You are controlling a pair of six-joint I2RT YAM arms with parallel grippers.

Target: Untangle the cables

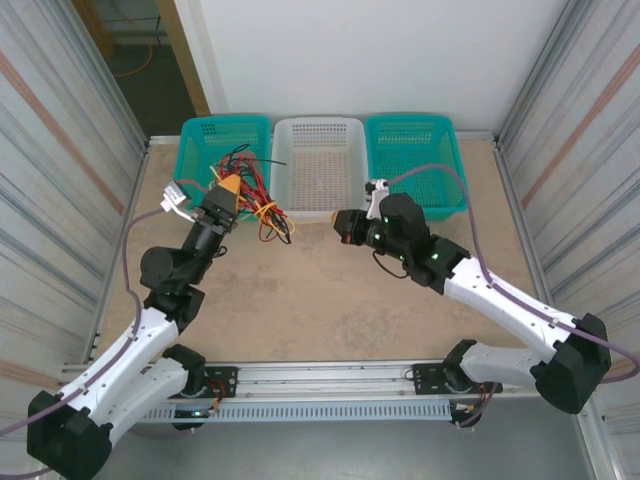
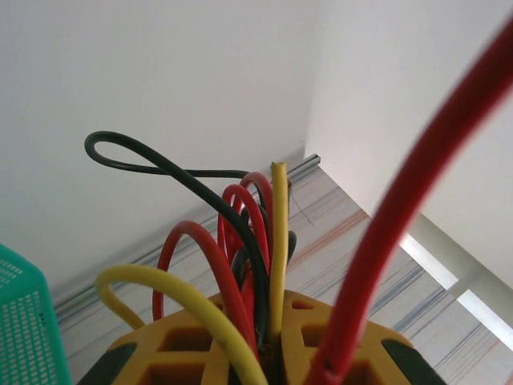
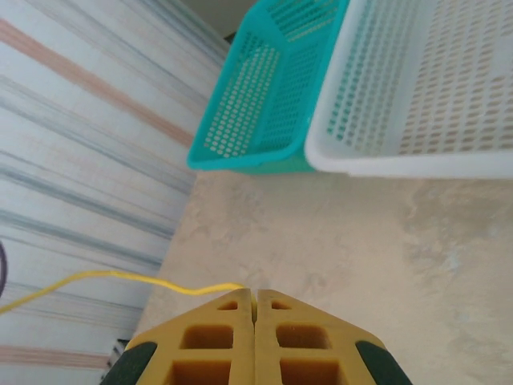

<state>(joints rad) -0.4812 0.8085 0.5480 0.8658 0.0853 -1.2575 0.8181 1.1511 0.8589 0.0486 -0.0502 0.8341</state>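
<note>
- Beige mottled table (image 1: 300, 310), ribbed metal walls at both sides, three perforated baskets along the far edge.
- left gripper (image 2: 272, 357): jaws nearly closed, clamping the cables (image 2: 240, 233) at the root of the bundle. Red, yellow and black loops fan up out of it, just in front of the left teal basket (image 1: 205, 135).
- right gripper (image 3: 255, 298): jaws fully together, apparently pinching the very end of one yellow cable (image 3: 120, 275), which runs off sideways, slightly wavy.
- Both grippers are near each other but apart, the left at the left teal basket, the right in front of the white basket (image 1: 318, 123).
- Risk: the tip-only pinch on slick insulation likely slips out on a pull.
- Risk: the loops cross each other, so a sideways pull could cinch a knot or drag the whole bunch out of the left jaws.
- Risk: springy loops may snag a basket rim or its holes.
- Materials: the cables are round, glossy, plastic-jacketed, thin and hold their curl. The baskets are rigid plastic mesh. The fingers are yellow with hollow cells and dark side pads.
</note>
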